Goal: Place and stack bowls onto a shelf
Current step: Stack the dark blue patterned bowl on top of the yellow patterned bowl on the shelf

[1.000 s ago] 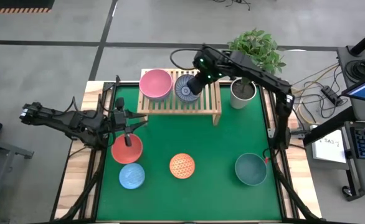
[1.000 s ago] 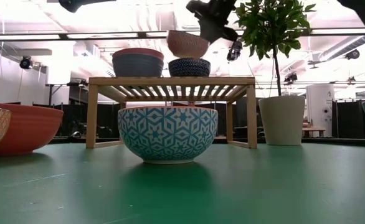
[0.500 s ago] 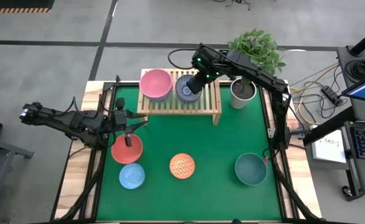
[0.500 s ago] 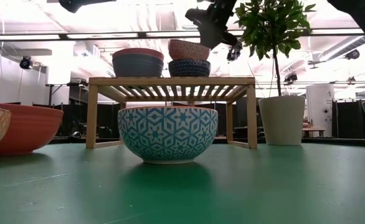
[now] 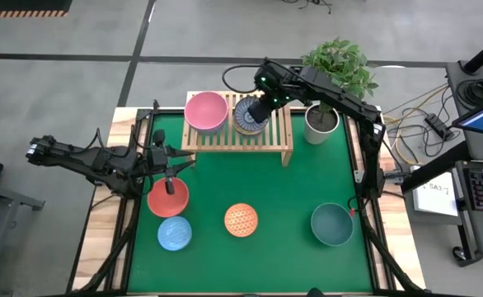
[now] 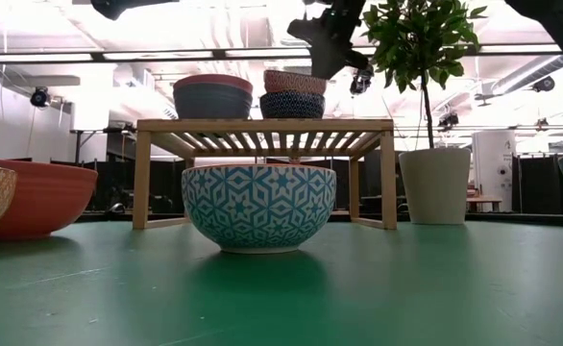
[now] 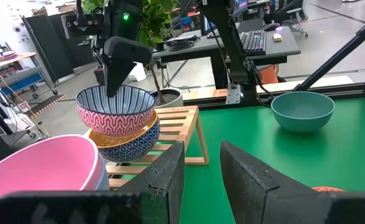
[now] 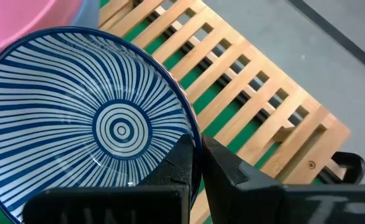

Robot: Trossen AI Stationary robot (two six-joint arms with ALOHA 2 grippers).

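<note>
Stacking step at the shelf (image 5: 274,148). My right tool (image 7: 113,87) pinches the rim of the red-patterned bowl (image 7: 116,112), one finger inside and one outside, with the bowl nested in the yellow-rimmed blue bowl (image 7: 129,142) on the shelf's plant-side half. I judge it best to let go only once the bowl sits level, then lift straight up so the rim is not dragged. The held bowl shows a blue radial-striped interior and a red wave-patterned outside. My left tool (image 5: 169,172), fingers parted and empty, hovers over the red bowl (image 5: 168,198), off the shelf's pink-bowl end.
</note>
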